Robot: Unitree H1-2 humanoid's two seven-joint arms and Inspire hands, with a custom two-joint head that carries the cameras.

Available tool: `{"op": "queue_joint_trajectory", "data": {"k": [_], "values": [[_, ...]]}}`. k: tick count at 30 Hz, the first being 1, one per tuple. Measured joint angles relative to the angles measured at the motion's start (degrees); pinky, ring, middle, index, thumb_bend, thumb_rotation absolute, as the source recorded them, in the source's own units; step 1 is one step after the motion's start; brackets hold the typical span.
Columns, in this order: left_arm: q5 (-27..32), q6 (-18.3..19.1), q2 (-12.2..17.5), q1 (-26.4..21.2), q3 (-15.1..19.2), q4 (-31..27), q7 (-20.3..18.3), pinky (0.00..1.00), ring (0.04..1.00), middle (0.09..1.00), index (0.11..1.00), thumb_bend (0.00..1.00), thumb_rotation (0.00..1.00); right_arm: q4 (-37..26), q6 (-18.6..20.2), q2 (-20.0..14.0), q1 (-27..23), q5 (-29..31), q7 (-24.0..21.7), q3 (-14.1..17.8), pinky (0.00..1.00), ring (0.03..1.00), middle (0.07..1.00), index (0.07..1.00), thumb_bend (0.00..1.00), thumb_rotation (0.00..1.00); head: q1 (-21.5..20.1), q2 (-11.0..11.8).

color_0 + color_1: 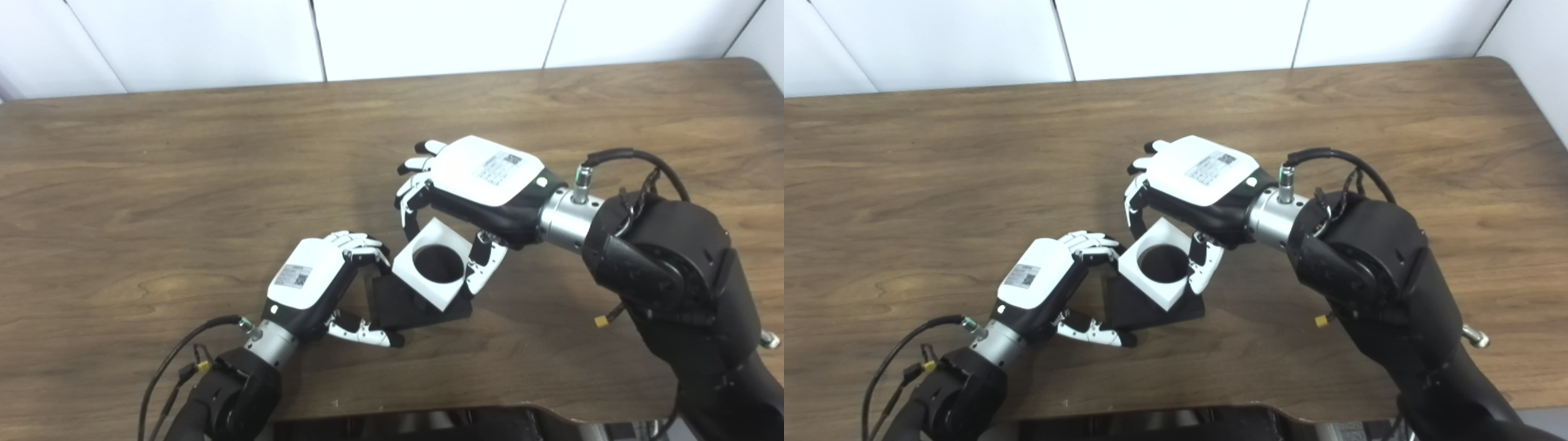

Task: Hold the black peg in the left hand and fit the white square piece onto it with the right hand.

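Observation:
The white square piece point(432, 262) with a round hole is held above the black peg's square base point(409, 306) on the table, slightly tilted; dark shows through the hole. My right hand point(484, 184) reaches over from the right, fingers and thumb point(484, 266) closed on opposite edges of the white piece. My left hand point(318, 282) lies at the base's left side, fingers curled against its far-left edge and thumb point(364, 334) along its near edge, holding the black peg point(1145, 306). The peg's shaft is hidden by the white piece.
The brown wooden table point(184, 184) stretches wide to the left and far side. White wall panels stand behind its far edge. The near table edge runs close under both forearms, and cables hang from each wrist.

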State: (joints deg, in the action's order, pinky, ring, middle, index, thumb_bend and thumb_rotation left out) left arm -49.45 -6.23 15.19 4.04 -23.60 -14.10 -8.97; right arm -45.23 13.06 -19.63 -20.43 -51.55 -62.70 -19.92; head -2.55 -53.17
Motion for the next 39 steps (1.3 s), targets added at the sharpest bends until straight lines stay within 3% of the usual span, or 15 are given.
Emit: {"op": "queue_joint_trajectory", "data": {"k": [29, 30, 32, 39], "values": [[0.09, 1.08, -0.22, -0.1, -0.69, -0.36, -0.28, 0.82, 0.812, 0.762, 0.486, 0.52, 0.05, 0.54, -1.97, -0.34, 1.69, -1.45, -0.97, -0.78, 1.0, 0.92, 0.801, 0.493, 0.52, 0.15, 0.09, -0.26], [0.09, 1.08, -0.22, -0.1, -0.7, -0.36, -0.28, 0.82, 0.811, 0.761, 0.486, 0.52, 0.05, 0.54, -2.03, -0.33, 1.71, -1.49, -0.97, -0.78, 1.0, 0.919, 0.801, 0.555, 0.72, 0.18, 0.09, -0.26], [0.09, 1.08, -0.22, -0.1, -0.69, -0.37, -0.28, 0.82, 0.811, 0.761, 0.486, 0.52, 0.05, 0.54, -2.11, -0.32, 1.8, -1.58, -1.0, -0.78, 1.0, 0.921, 0.803, 0.609, 0.9, 0.23, 0.09, -0.26], [-0.12, 1.11, -0.24, -0.17, -0.75, -0.38, -0.25, 0.82, 0.809, 0.758, 0.486, 0.52, 0.05, 0.53, -2.21, 0.11, 2.37, -1.85, -1.42, -0.88, 1.0, 0.925, 0.808, 0.622, 0.98, 0.29, -0.35, -0.09]]}}
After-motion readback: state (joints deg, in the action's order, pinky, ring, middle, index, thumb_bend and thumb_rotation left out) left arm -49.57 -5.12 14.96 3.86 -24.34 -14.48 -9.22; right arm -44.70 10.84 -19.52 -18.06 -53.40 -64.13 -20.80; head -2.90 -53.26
